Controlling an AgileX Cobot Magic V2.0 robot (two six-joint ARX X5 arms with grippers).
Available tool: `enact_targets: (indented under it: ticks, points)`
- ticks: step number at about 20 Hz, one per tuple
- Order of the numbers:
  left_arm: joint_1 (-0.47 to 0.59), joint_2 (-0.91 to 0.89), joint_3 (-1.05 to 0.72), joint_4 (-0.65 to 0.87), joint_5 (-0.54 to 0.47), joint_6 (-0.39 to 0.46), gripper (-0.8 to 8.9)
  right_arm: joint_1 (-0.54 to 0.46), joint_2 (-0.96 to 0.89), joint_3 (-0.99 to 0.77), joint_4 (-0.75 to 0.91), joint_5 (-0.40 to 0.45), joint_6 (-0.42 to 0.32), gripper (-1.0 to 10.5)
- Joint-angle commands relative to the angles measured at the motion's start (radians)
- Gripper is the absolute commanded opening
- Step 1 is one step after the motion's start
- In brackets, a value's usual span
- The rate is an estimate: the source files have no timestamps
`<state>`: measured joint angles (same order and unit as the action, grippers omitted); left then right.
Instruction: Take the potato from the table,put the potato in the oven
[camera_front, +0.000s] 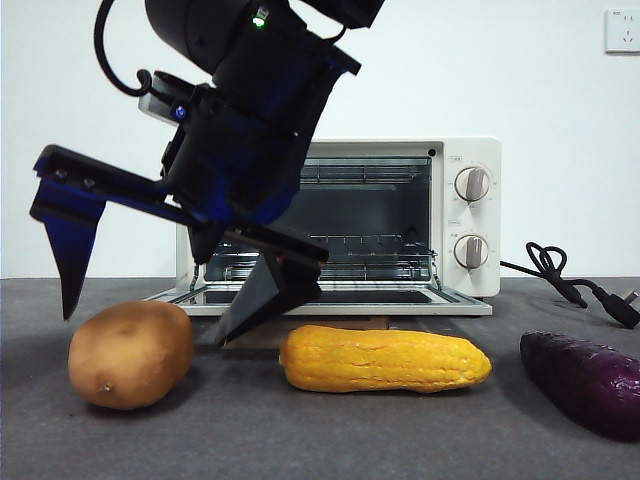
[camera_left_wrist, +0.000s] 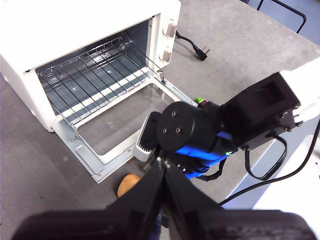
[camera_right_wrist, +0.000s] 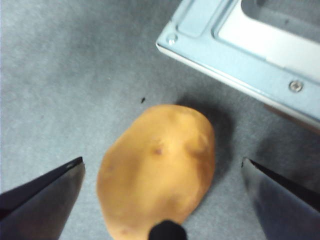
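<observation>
Front view: oven (camera_front: 400, 215) open, racks bare.

sweet potato (camera_front: 590, 382): cut by edge | oven door (camera_right_wrist: 250, 60): partly cropped

Right arm: matte black housing, angular plates over a rounded barrel body with blue sheen on its lower faces. A green indicator light showed near the top and a blue one beside a silver-grey collar. A black cable looped off the upper left side. Right gripper (camera_front: 150, 290): two black wedge-shaped fingers (camera_front: 68, 245) tapering to points, carried on a flat black bar with small screws. Its round black end cap bore three small screws, next to a white ribbed block.

Left gripper (camera_left_wrist: 162, 167): two black tapering jaws.
</observation>
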<state>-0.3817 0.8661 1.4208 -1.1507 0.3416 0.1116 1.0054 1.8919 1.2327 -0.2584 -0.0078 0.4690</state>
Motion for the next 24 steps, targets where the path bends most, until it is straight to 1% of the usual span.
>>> enact_targets:
  ticks: [1, 2, 3, 5, 7, 8, 11, 13, 16, 17, 19, 20, 21, 24]
  points:
    - [0.0, -0.005, -0.006, 0.002, 0.002, -0.003, -0.08, 0.006, 0.042, 0.002, 0.007, -0.033, 0.035, 6.6]
    - [0.0, -0.005, -0.006, 0.0, 0.002, -0.003, -0.08, 0.008, 0.046, 0.002, 0.005, -0.032, 0.035, 6.1]
    - [0.0, -0.005, -0.006, -0.003, 0.002, -0.002, -0.08, 0.012, 0.046, 0.002, 0.008, -0.01, 0.034, 5.4]
    - [0.0, -0.005, -0.006, -0.005, 0.002, 0.003, -0.08, 0.021, 0.046, 0.002, 0.048, -0.008, 0.02, 3.6]
    - [0.0, -0.005, -0.006, -0.008, 0.002, 0.006, -0.08, 0.021, 0.045, 0.002, 0.053, -0.014, 0.02, 1.3]
    - [0.0, -0.005, -0.006, -0.011, 0.002, 0.014, -0.08, 0.024, 0.045, 0.002, 0.048, -0.019, 0.019, 0.0]
    - [0.0, -0.005, -0.006, -0.011, -0.002, 0.022, -0.08, 0.039, 0.043, 0.002, 0.045, -0.015, 0.011, -0.1]
    - [0.0, -0.004, -0.006, -0.01, -0.006, 0.025, -0.08, 0.039, 0.01, 0.002, 0.043, -0.014, 0.0, -0.1]
    - [0.001, -0.004, -0.006, -0.011, -0.089, 0.04, -0.08, 0.039, -0.089, 0.002, 0.044, -0.002, -0.051, -0.1]
    - [0.001, -0.004, -0.006, -0.011, -0.109, 0.041, -0.08, 0.037, -0.123, 0.002, 0.045, 0.035, -0.076, -0.1]
    - [0.001, -0.004, -0.006, -0.013, -0.112, 0.041, -0.08, 0.017, -0.192, 0.002, 0.047, 0.144, -0.144, -0.1]
    - [0.001, -0.004, -0.006, -0.017, -0.112, 0.041, -0.08, -0.011, -0.217, 0.002, 0.05, 0.197, -0.175, -0.1]
    - [0.001, -0.004, -0.006, -0.021, -0.106, 0.041, -0.08, -0.048, -0.224, 0.002, 0.056, 0.213, -0.18, -0.1]
    - [0.001, -0.005, -0.006, -0.033, -0.103, 0.041, -0.08, -0.184, -0.216, 0.002, 0.077, 0.216, -0.175, -0.1]
